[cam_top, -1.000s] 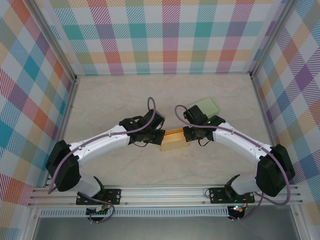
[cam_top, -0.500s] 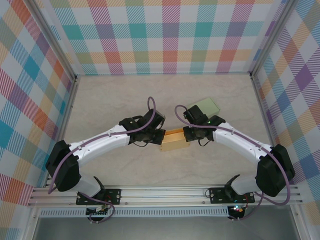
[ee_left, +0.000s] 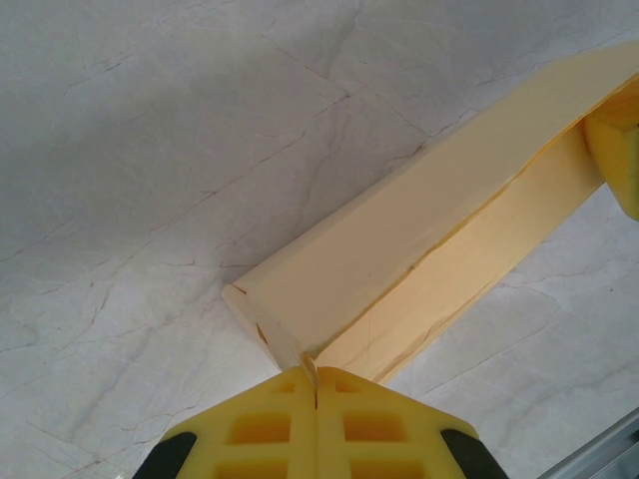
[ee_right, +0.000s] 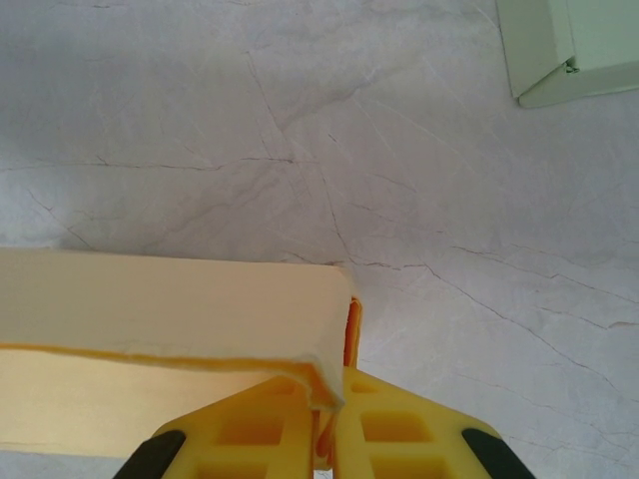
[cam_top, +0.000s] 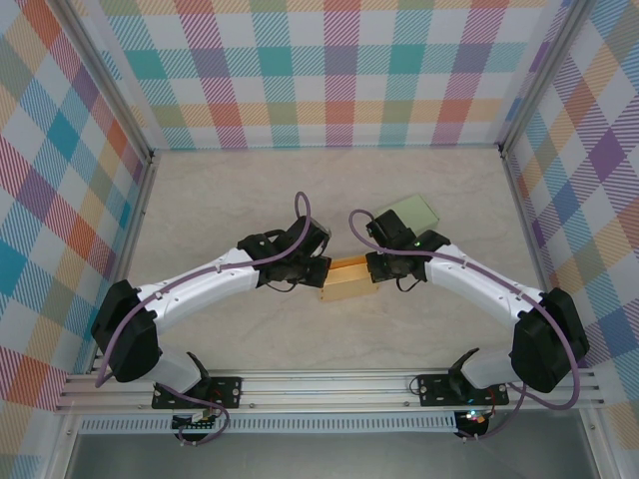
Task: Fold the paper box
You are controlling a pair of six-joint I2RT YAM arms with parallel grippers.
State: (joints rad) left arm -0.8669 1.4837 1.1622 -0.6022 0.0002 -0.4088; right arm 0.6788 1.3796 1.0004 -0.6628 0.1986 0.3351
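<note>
No movement over the last second. Box (cam_top: pixel 348 280) mid-desk (cam_top: pixel 250 200), pinched at both ends: left claw (ee_left: pixel 316 399) clenched on its left corner, right claw (ee_right: pixel 324 419) clenched on its right wall. Probably holding a crease; fold not finished.

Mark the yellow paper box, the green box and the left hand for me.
yellow paper box (cam_top: pixel 346 284): top external view, middle of its upper face.
green box (cam_top: pixel 409 212): top external view, centre of its top.
left hand (ee_left: pixel 316 381): left wrist view, where its closed fingertips meet.
</note>
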